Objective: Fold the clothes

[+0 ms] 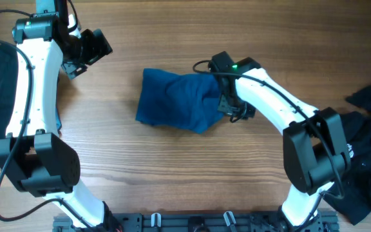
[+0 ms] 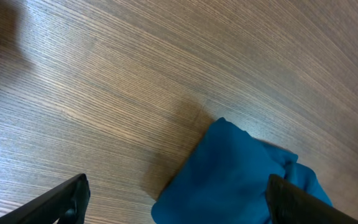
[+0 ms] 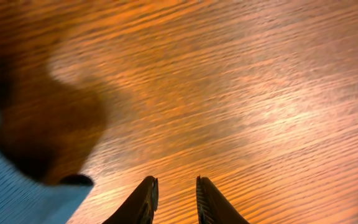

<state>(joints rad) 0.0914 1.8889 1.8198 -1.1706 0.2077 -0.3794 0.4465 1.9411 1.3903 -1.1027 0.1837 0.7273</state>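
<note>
The right gripper hangs low over the table, its fingers drawn almost together with only a thin strip of wood showing between them; it grips nothing. Just beside it, at its wrist camera's left edge, lies the shirt. From overhead the shirt sits mid-table as a rumpled blue bundle, roughly folded, with the gripper at its right edge.

I judge the step in hand to be a tidying fold from that edge. To do it well, the fingers should spread first, then come in flat along the wood so they catch every layer, not just the top one. The lift should be low and the carry-over slow, so the bundle does not drag.

Farther off, the left gripper hovers wide apart and empty, well clear of the shirt; it could pin the left edge. Black clothes wait at the table's sides.
</note>
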